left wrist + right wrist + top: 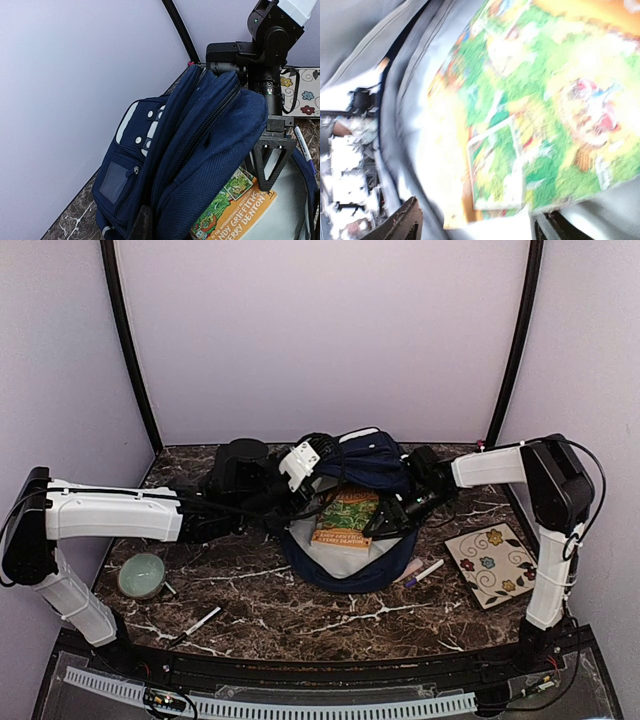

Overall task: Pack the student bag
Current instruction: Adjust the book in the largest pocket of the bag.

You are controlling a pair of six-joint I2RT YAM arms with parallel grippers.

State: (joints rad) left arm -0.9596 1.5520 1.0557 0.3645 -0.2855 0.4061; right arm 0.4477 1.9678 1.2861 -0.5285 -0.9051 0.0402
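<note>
The navy student bag (365, 462) lies open in the middle of the table, and its grey lining (345, 558) shows. An orange and green book (346, 516) lies on the lining. My left gripper (318, 468) is shut on the bag's upper flap and holds it up. In the left wrist view the blue fabric (210, 150) fills the jaws, with one finger (142, 222) showing. My right gripper (390, 520) is open, low over the book's right edge. In the blurred right wrist view the book's corner (500, 170) lies between its spread fingers (405, 225).
A green bowl (142, 575) and a pen (203, 621) lie at the front left. A marker (427, 572) and a pink piece (410, 568) lie beside the bag's right rim. A floral tile (495, 562) lies at the right. Walls enclose the table.
</note>
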